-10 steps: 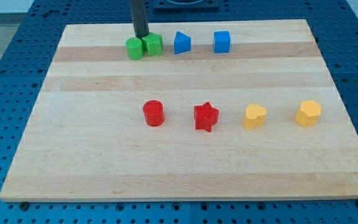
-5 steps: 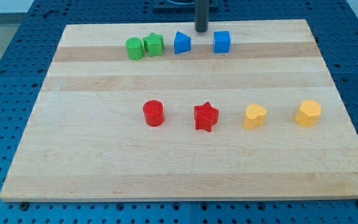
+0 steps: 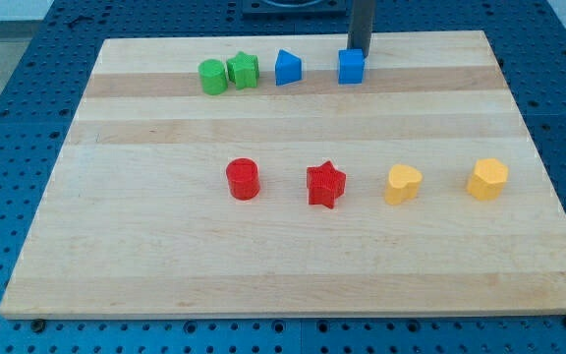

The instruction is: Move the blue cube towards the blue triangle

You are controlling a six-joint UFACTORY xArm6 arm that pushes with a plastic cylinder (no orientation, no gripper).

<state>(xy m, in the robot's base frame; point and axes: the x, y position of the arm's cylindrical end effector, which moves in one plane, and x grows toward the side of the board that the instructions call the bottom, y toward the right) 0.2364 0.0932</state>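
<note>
The blue cube sits near the top edge of the wooden board, right of centre. The blue triangle lies to its left, a small gap away. My tip stands just behind the blue cube at its upper right corner, touching or nearly touching it.
A green cylinder and a green block sit side by side left of the blue triangle. In the middle row, from left to right: a red cylinder, a red star, a yellow heart-like block, a yellow hexagon-like block.
My tip moved from behind the green blocks rightwards along the top edge to just behind the blue cube. No block has visibly moved.
</note>
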